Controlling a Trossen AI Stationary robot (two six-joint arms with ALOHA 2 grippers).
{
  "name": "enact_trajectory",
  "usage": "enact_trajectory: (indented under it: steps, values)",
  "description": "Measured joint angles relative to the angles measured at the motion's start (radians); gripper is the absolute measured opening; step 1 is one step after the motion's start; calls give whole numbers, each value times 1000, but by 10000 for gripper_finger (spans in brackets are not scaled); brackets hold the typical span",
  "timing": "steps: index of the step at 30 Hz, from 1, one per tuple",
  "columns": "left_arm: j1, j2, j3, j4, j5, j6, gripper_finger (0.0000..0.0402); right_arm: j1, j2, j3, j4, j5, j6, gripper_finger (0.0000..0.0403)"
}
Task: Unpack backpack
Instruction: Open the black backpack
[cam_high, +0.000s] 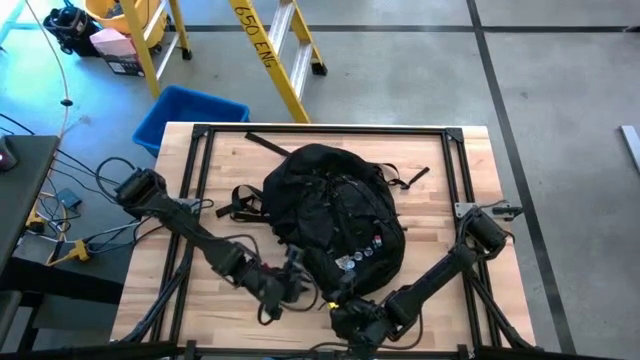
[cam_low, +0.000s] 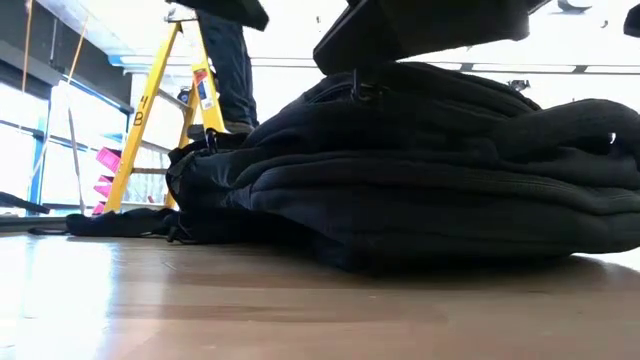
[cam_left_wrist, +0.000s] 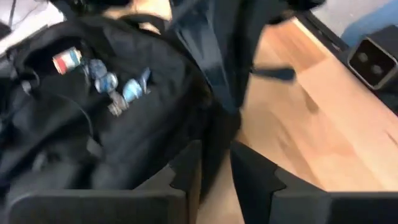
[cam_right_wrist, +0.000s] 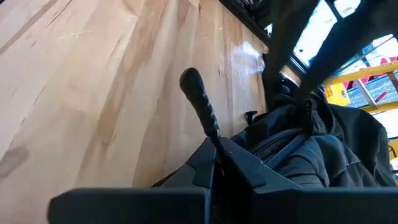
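Observation:
The black backpack (cam_high: 335, 215) lies flat on the wooden table, its small round badges (cam_left_wrist: 106, 81) facing up near its near end. My right gripper (cam_right_wrist: 216, 158) is at the backpack's near edge (cam_high: 340, 298), shut on a black twisted zipper pull cord (cam_right_wrist: 202, 106). My left gripper (cam_left_wrist: 216, 165) stands open at the backpack's near-left edge (cam_high: 293, 272), its fingers on either side of the line where black fabric meets bare wood. In the low view the backpack (cam_low: 430, 170) fills the middle, with an arm's dark body above it. My right gripper pinches the pull cord's lower part (cam_right_wrist: 212, 134) between its two shut fingers. The cord's knobbed free end (cam_right_wrist: 189, 78) sticks out past the fingertips, over the table. The fingers come in slanting down from the table's near side, beside the backpack's zipper (cam_right_wrist: 273, 144). My left gripper: I cannot tell whether it touches the fabric.
Black frame rails (cam_high: 320, 130) run round the tabletop. Loose straps (cam_high: 260, 145) trail from the backpack's far side. Behind the table stand a blue bin (cam_high: 190, 115) and a yellow ladder (cam_high: 275, 50); a person's legs (cam_low: 225, 60) show by the ladder. Bare wood lies left and right of the backpack.

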Motion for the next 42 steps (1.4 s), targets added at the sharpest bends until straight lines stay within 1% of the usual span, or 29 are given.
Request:
enact_trajectory:
  steps: [5,9,10,13,16,19,21,23,25,27,29,32,35,38,42]
  values:
    - [69,32,0,7,11,82,142,-2,0,0,0,0,0,0]
    - [103,61,1,66,78,134,183,-6,0,0,0,-10,1,0]
    - [108,72,1,65,81,145,190,-7,0,0,0,-14,1,0]
    - [117,101,1,67,51,169,204,-9,0,0,-1,-26,1,0]
    - [124,127,1,76,37,178,206,-12,0,0,-1,-34,1,0]
    - [124,147,1,96,-2,199,192,-13,0,0,-2,-33,1,0]
    - [124,152,1,108,-13,224,167,-13,0,0,-2,-33,1,0]
    - [124,154,1,111,-16,230,127,-14,0,0,-1,-32,1,0]
    - [123,154,1,111,-25,230,77,-14,0,0,1,-29,1,0]
    - [119,153,3,105,-55,233,31,-14,0,0,2,-24,1,0]
    - [103,153,18,77,-118,233,28,-13,0,0,2,0,9,0]
    - [69,144,41,-2,-230,227,28,0,-2,0,-1,63,39,0]
    - [32,118,46,-100,-338,178,28,17,-17,0,-49,96,87,0]
    - [9,84,47,-207,-423,101,28,38,-38,1,-137,152,180,0]
    - [-8,41,32,-318,-524,3,28,58,-74,1,-318,178,370,0]
